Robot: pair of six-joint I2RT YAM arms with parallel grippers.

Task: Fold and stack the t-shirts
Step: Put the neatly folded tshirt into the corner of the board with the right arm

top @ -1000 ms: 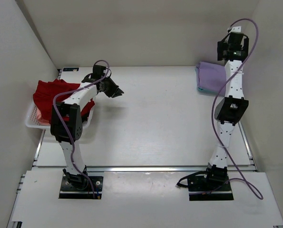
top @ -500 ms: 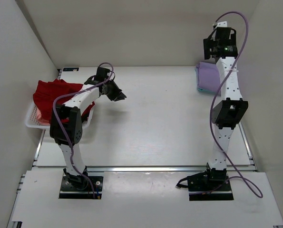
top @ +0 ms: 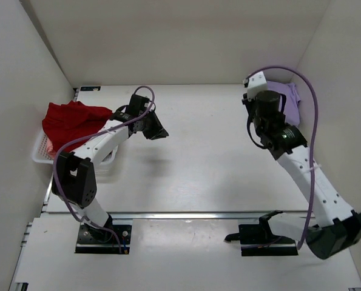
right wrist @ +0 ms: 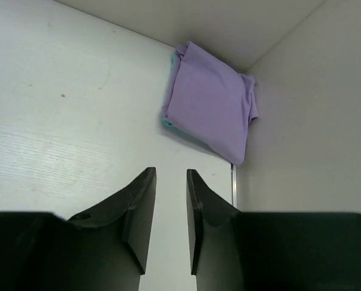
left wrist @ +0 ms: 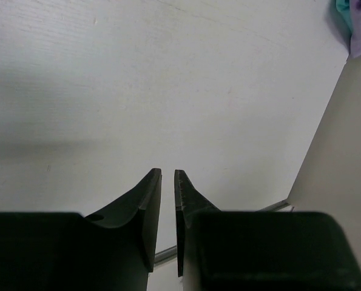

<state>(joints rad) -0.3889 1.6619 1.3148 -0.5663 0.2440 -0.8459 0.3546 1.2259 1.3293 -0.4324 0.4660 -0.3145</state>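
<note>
A deep red t-shirt (top: 71,118) lies heaped in and over the white basket (top: 43,156) at the left. A folded lavender t-shirt (top: 291,100) (right wrist: 210,103) rests in the far right corner on top of a teal t-shirt (right wrist: 167,122), of which only an edge shows. My left gripper (top: 161,133) (left wrist: 168,171) hovers over bare table right of the basket, its jaws a narrow slit apart and empty. My right gripper (top: 253,97) (right wrist: 171,171) hangs above the table just left of the folded pile, jaws a small gap apart, holding nothing.
White walls close the table (top: 198,151) in on the left, back and right. A metal rail (top: 186,214) runs along the near edge in front of both arm bases. The right arm's purple cable (top: 313,121) loops high over the folded pile.
My right arm has risen from over the far right corner and swung left beside the pile, its jaws closing from wide to a small gap. The left gripper drifted slightly right.
</note>
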